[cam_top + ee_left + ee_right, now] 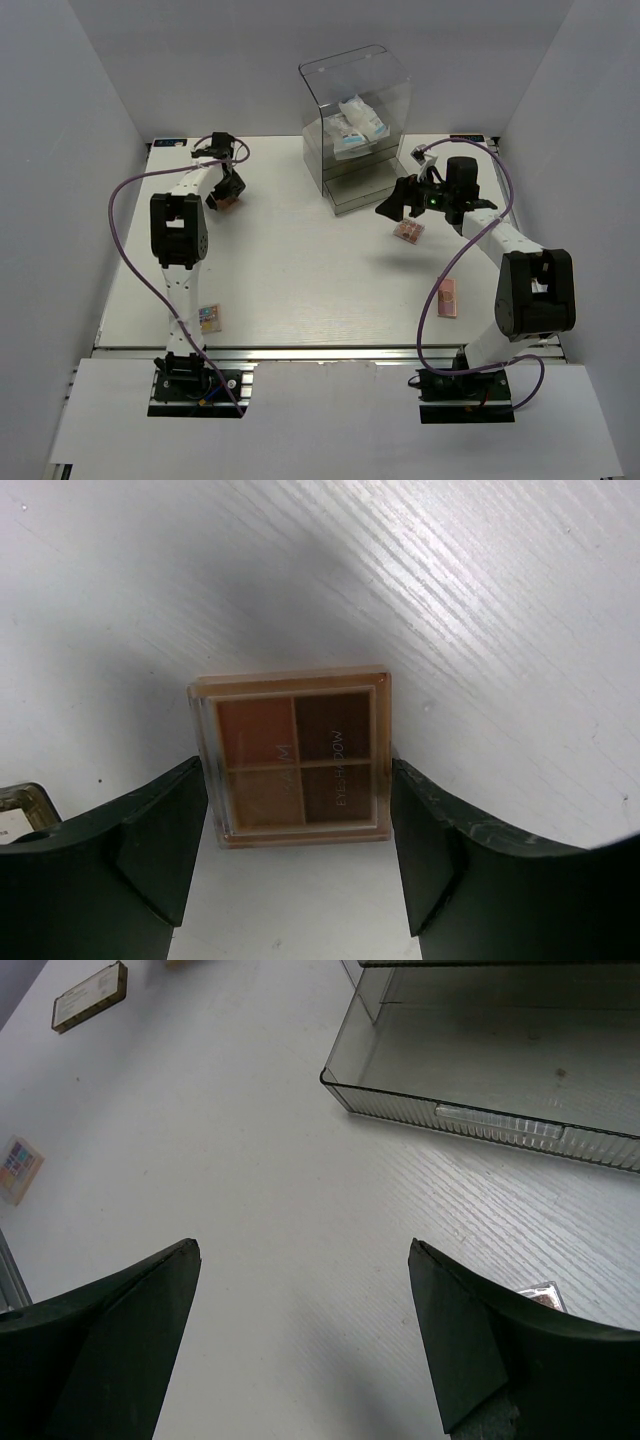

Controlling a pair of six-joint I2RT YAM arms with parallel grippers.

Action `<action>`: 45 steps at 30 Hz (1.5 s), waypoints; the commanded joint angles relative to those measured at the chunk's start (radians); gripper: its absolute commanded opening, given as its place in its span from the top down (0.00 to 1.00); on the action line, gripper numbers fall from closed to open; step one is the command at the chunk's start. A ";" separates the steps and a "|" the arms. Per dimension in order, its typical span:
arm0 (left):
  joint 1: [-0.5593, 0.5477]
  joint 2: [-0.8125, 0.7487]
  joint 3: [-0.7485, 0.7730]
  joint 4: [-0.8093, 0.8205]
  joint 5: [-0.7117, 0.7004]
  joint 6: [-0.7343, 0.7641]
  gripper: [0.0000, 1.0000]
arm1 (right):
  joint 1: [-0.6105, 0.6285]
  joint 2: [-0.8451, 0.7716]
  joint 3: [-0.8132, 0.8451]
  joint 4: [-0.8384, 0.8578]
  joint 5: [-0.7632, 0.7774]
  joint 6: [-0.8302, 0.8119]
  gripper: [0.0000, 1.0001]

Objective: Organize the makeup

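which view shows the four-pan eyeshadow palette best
Left wrist: the eyeshadow palette sits mid-frame between the fingers of the left gripper, with its four pans and lettering legible. Top external shows only a small pinkish patch of it under that gripper. Right wrist does not clearly show it.

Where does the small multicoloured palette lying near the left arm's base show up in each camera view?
Top external: the multicoloured palette lies at the lower left of the picture.
Left wrist: not in it; a four-pan eyeshadow palette fills the centre instead.
Right wrist: at the left edge, partly cropped.
Shared landmark: the open clear drawer, right of centre from above, and at the top right in the right wrist view.
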 commanded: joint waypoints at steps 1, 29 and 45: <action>0.005 -0.002 -0.108 -0.041 0.026 0.018 0.46 | -0.006 -0.040 0.005 0.027 -0.023 0.002 0.11; -0.568 -0.553 -0.629 0.886 0.230 0.419 0.88 | -0.083 -0.239 -0.160 0.174 0.104 -0.241 1.00; -0.634 -0.062 0.048 0.702 -0.067 0.538 0.82 | -0.120 -0.301 -0.246 0.194 0.101 -0.211 1.00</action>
